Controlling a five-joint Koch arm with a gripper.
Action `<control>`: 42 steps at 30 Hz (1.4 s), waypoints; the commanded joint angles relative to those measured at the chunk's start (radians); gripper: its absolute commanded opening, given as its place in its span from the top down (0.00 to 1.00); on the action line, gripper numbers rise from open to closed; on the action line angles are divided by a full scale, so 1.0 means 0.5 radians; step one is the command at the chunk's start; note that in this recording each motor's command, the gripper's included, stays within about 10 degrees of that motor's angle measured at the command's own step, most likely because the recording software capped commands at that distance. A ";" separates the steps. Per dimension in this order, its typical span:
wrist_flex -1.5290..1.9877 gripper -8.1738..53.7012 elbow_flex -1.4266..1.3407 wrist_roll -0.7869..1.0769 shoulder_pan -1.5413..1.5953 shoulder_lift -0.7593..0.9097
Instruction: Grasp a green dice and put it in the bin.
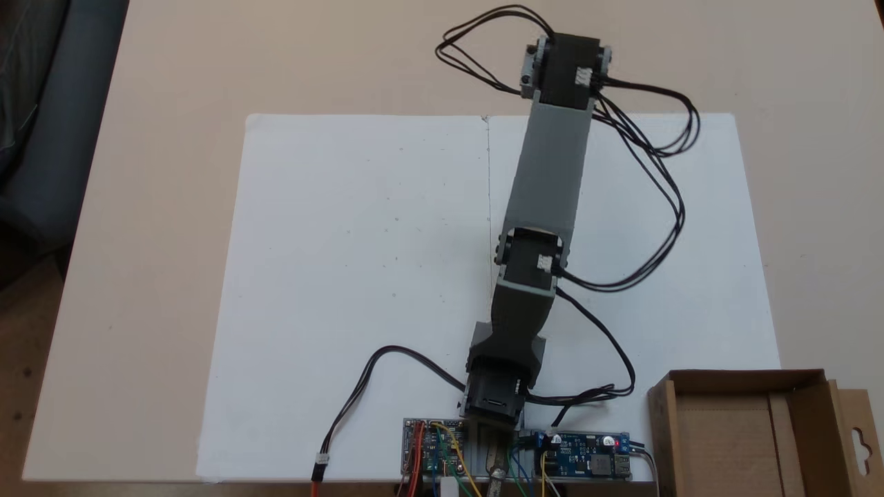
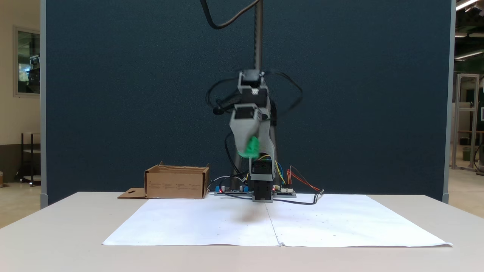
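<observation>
Inspecting carry: gripper (image 2: 249, 149) aloft above the white sheet (image 2: 211, 223), green dice (image 2: 251, 147) pinched at its tip; frame blurred by motion, so jaw detail is soft.

Gripper state: pinching the green dice, judged from the green block hanging at the finger ends well clear of the table (image 2: 56, 234); the two fingers can't be told apart.

Dice position: centre of the front fixed view, mid-height, approx. over the sheet's centre seam; in the top-down fixed view it is hidden under the arm (image 1: 549, 172).

Bin position: bin (image 2: 176, 184) sits lower left of centre in the front fixed view, on the table at the sheet's rear corner, beside the circuit boards (image 2: 230, 190); in the top-down fixed view the bin (image 1: 663, 428) is at lower right, mouth open upward, inside looks bare.

Key relation: dice lies right of and higher than the bin in the front fixed view; well apart, not over the mouth; in the top-down fixed view the arm points to upper centre-right while the bin is lower right, near the base.

Step judged: transport phase; grasp looks done, release not yet due.

Next move needs: swing toward the bin side and pull back toward the base, w/ height kept over the flaps.

Risk: dice slipping mid-swing; clipping an upright flap.
</observation>
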State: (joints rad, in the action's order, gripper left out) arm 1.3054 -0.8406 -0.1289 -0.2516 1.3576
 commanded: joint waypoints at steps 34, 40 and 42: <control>-0.531 0.67 -0.224 1.212 -2.933 0.015; -0.862 0.67 -0.703 1.390 -3.065 0.009; -0.865 0.67 -0.742 1.424 -3.083 0.000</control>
State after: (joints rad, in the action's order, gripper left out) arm 0.9235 -1.2241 0.4663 -1.7733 1.3376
